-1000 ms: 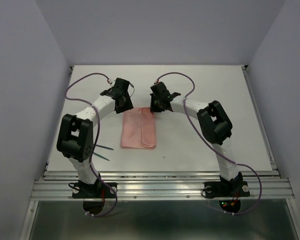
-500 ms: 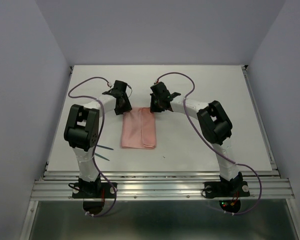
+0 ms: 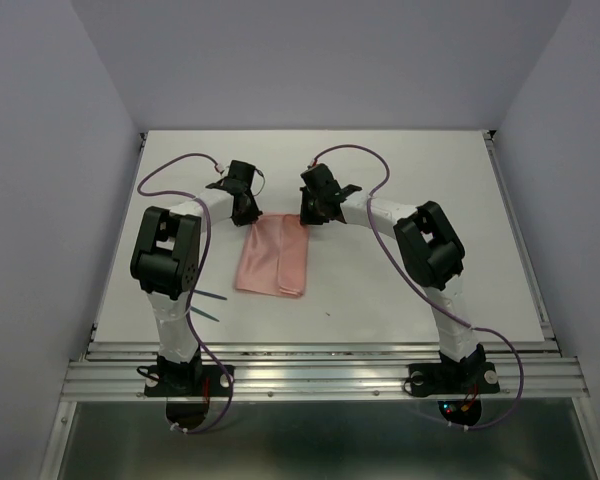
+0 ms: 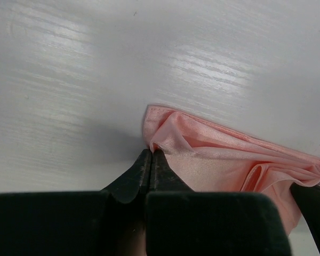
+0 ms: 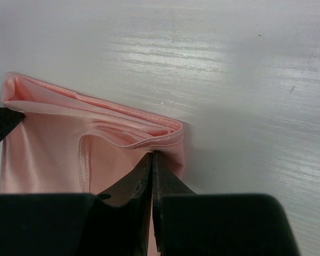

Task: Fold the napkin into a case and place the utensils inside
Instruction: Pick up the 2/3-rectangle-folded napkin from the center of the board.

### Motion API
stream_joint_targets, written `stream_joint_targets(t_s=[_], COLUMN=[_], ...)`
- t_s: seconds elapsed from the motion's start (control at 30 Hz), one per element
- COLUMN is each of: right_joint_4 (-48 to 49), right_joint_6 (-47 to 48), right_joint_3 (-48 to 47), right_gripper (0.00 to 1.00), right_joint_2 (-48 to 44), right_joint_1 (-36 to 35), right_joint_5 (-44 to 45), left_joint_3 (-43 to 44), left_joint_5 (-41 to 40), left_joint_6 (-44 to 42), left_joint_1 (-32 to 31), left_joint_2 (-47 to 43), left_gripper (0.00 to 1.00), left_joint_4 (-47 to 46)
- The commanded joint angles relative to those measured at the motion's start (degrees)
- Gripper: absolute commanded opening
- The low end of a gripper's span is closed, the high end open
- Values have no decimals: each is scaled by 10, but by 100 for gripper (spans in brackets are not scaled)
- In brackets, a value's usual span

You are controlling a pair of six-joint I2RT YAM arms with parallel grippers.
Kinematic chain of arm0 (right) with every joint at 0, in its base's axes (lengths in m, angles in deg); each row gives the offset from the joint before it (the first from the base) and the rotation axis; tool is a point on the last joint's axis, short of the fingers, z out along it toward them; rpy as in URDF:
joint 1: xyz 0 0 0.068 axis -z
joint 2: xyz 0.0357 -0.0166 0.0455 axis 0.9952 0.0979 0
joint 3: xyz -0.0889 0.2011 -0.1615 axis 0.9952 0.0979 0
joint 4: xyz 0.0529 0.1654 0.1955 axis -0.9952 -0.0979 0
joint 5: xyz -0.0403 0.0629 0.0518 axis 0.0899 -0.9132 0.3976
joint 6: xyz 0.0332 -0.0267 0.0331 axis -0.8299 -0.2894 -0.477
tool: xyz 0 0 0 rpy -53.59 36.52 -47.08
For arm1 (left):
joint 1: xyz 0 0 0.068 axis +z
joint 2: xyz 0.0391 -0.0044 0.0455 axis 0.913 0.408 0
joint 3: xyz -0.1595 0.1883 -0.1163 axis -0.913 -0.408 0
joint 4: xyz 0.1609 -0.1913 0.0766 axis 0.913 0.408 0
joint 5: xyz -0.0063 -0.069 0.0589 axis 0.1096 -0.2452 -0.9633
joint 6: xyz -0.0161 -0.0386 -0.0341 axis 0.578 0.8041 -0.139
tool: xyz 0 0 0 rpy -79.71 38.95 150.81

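Note:
The salmon-pink napkin lies folded into a broad layered rectangle in the middle of the table, its near end skewed slightly left. My left gripper is at its far left corner. In the left wrist view the left gripper is shut, pinching that bunched corner of the napkin. My right gripper is at the far right corner. In the right wrist view the right gripper is shut on the layered hem of the napkin. Teal utensils lie near the left arm's base, partly hidden by it.
Purple cables loop over both arms. A raised rail borders the white table's near edge. Grey walls close in the left, right and back sides.
The left gripper has shut on the napkin's far left corner. The left arm's elbow swung inward, and the napkin's near end shifted slightly left. The right gripper held still.

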Motion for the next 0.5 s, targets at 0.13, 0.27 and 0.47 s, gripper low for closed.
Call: stream_joint_targets(t_s=[0.13,0.27,0.47], right_joint_4=[-38,-41,-42], right_joint_6=[7,2,-1], right_joint_3=[-2,-10,-14], right_gripper=[7,7,7], right_joint_2=[-8,-8,-7], right_joint_1=[-4,-4,-4], right_joint_5=[4,2,3], left_joint_3=[7,15,24], left_joint_5=[-24,-20,-12], left_joint_6=[4,10,23], left_joint_1=[-9,-22,-45], left_joint_2=[-37,-62,-79], left_gripper=[0,0,0], left_joint_4=[51,72,79])
